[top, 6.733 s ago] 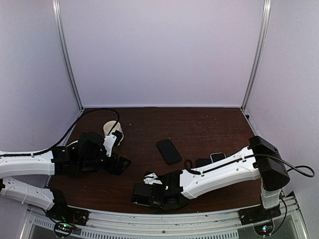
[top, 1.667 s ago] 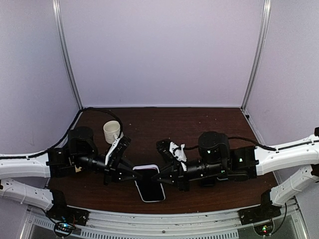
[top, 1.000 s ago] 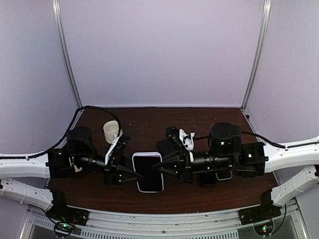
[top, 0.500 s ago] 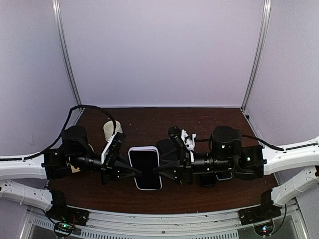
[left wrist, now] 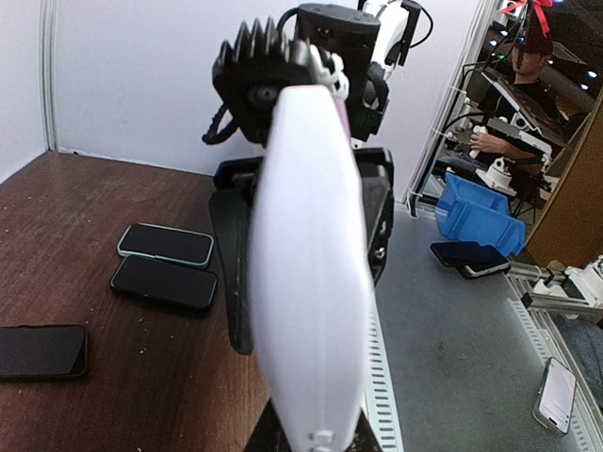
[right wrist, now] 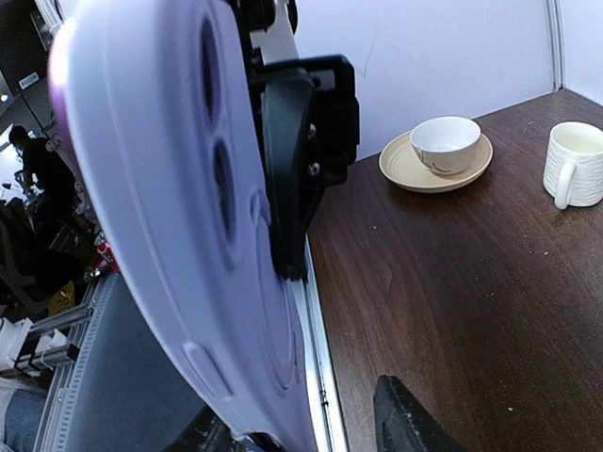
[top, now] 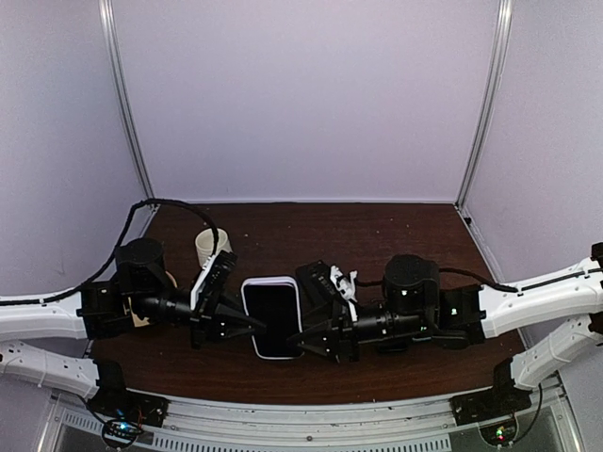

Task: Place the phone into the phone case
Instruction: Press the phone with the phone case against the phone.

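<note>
1. Left arm [top: 57, 315], white links, reaching in from the left edge of the worktop [top: 396, 235].
2. Mug [top: 209, 247], cream, upright on the worktop behind the left wrist. The right wrist view shows a saucer [right wrist: 400, 166] just beside it, carrying a small cup [right wrist: 449, 141].
3. Left jaws: clenched on the left long edge of the phone case [top: 271, 282]. The left wrist view shows the case edge-on, rising from between them.
4. Phone case, white, back pierced by camera openings. Held above the worktop between the two arms, open face upward.
5. Phone [top: 273, 318], dark screen up, lying inside the case and framed by its white rim on all sides. Whether it is fully seated cannot be told.
6. Right jaws: released, standing apart on either side of the case's lower right edge, with a gap visible on one side in the right wrist view.
7. Right arm [top: 537, 290], reaching in from the right.
8. Grey-rimmed handset [left wrist: 165, 245] and black handset [left wrist: 162, 282], flat on the worktop, side by side. Another dark handset [left wrist: 42, 350] lies apart from them.
</note>
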Controlling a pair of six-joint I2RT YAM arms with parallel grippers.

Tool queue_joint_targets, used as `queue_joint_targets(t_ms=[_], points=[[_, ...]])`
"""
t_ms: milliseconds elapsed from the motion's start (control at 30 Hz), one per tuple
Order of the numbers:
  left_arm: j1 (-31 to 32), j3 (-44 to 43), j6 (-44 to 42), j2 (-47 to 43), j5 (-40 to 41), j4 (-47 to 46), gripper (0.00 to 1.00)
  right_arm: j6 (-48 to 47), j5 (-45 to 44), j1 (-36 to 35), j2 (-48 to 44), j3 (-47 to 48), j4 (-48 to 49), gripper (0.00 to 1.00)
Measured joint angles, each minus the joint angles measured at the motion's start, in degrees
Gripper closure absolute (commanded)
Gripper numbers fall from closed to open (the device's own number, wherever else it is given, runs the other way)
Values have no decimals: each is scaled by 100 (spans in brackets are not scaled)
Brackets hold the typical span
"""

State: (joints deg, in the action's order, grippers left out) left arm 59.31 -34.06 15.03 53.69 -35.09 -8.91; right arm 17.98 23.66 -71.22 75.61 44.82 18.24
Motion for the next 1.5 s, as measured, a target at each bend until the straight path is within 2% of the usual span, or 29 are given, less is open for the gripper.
queue_joint_targets(t_ms=[100, 167, 300, 367, 400, 500, 533, 567, 600, 667, 867, 967, 1133, 1333, 1467, 1500], points=[[0, 0, -2, -17, 17, 0, 100, 96, 50, 0, 74, -125, 50, 57], [0, 0, -2, -17, 35, 0, 100, 162, 66, 0, 160, -144, 46, 63], [0, 0, -26, -17, 114, 37, 100, 205, 105, -2, 245, -144, 44, 84], [-2, 0, -22, -17, 168, 44, 100, 186, 127, -11, 247, -144, 52, 98], [-2, 0, 33, -20, 188, 46, 100, 142, 133, -15, 245, -144, 42, 100], [-13, 0, 236, -17, 210, 94, 100, -122, 142, -44, 234, -170, 42, 100], [-7, 0, 251, -17, 212, 98, 100, -140, 144, -44, 225, -177, 42, 95], [-4, 0, 262, -17, 212, 92, 100, -157, 140, -44, 197, -188, 42, 77], [-4, 0, 269, -17, 216, 63, 100, -170, 138, -44, 164, -195, 39, 66], [9, 0, 212, -22, 210, 0, 100, -101, 92, -46, 74, -197, -22, 55], [11, 0, 37, -48, 162, 9, 100, -17, -120, 4, -402, -133, -380, 53], [11, 0, 9, -48, 160, 11, 100, -68, -162, 9, -409, 79, -553, 57], [11, 0, -20, -48, 155, 17, 100, -151, -164, 17, -402, 278, -575, 80], [9, 0, -11, -48, 164, 42, 100, -146, -164, 22, -391, 280, -564, 98], [0, 0, 37, -48, 201, 83, 100, -181, -201, 22, -376, 280, -581, 100], [0, 0, 44, -48, 227, 111, 93, -166, -225, 24, -363, 280, -586, 100]])
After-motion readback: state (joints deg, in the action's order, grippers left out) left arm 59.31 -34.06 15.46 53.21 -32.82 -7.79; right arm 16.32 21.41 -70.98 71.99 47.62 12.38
